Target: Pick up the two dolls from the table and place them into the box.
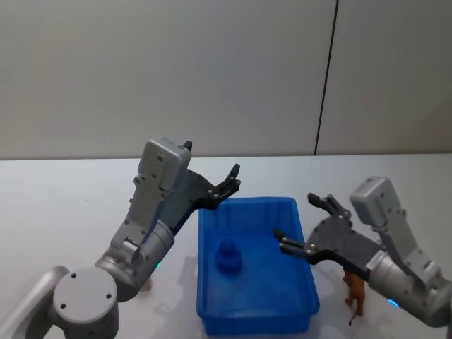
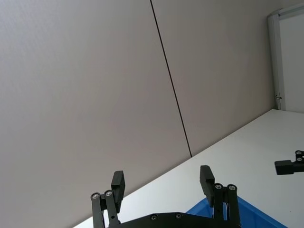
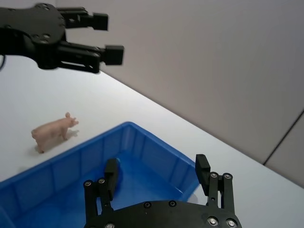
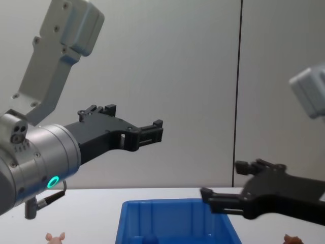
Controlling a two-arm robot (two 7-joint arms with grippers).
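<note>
Table (image 1: pixel 56 205), box (image 1: pixel 254 322) between pig (image 3: pixel 53 133), brown doll (image 1: pixel 355 291)

I'm looking at the bright blue box (image 1: pixel 247 212) sitting open-topped on the white table (image 1: pixel 56 205), its ribbed walls upright. The pale pink doll (image 3: pixel 52 133), a little pig, is standing on all four legs on the tabletop to the left of the box, a short way off from its wall. The reddish-brown doll (image 1: pixel 355 291) is standing upright on the table just beside the box's right wall, near its front corner. Both dolls are sitting outside the box.
</note>
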